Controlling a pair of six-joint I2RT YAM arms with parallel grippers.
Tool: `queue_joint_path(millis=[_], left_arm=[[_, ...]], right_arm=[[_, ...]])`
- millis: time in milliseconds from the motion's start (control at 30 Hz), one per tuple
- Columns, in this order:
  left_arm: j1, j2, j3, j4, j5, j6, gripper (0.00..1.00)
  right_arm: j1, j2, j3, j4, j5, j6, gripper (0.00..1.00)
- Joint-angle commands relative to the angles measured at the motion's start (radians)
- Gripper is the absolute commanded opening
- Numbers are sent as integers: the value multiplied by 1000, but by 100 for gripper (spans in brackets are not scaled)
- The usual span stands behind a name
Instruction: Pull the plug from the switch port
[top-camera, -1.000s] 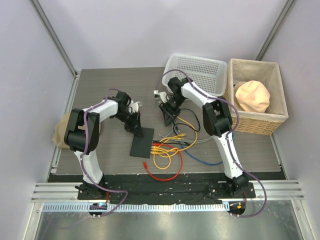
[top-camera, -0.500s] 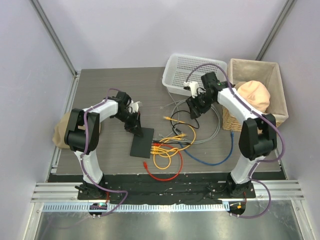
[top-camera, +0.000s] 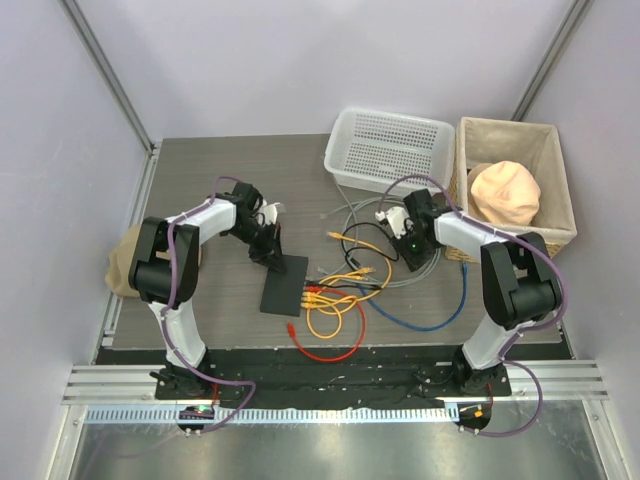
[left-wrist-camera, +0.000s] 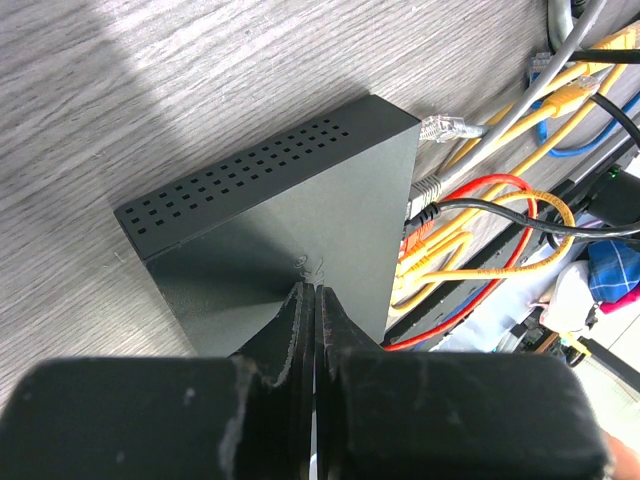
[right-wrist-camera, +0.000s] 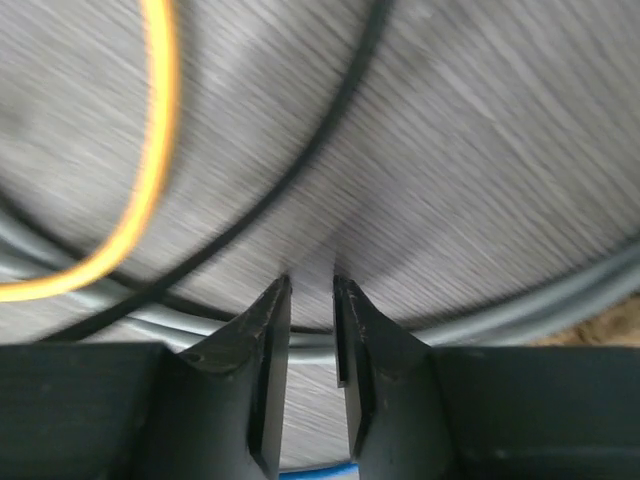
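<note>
The switch (top-camera: 283, 285), probably light and prone to slide, lies central on the desk (top-camera: 200, 170) under the clenched left pincer (left-wrist-camera: 311, 290); the narrowly parted, empty right pincer (right-wrist-camera: 311, 285) should grip a stiff plug (left-wrist-camera: 425, 188) at its 3 o'clock edge.

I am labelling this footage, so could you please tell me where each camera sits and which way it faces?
Top external: above and behind the robot, facing down at the table; left arm and right arm show whole.
Left wrist: on the left arm, facing down onto the switch; the left gripper shows, shut.
Right wrist: on the right arm, facing down at a yellow cable, black cable and grey cable; the right gripper shows, slightly open.
Top external and left wrist share the switch.
</note>
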Motion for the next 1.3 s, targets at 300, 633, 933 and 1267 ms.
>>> queue_joint_path(millis=[300,633,933,1267], left_arm=[[-3,18,-4,35,-117,34,0],[-3,-8,20,25,-79,17,4],[-3,-176,-47,-15,-162,26,34],[-5,-217,-155,37,-134,28,41]], right_arm=[[-244,-142,-110,-153,-9,-249,31],[46,-26,556,-284,-508,6,61],[248,350,743,-227,-732,186,62],[298,477,748,-232,-781,218,63]])
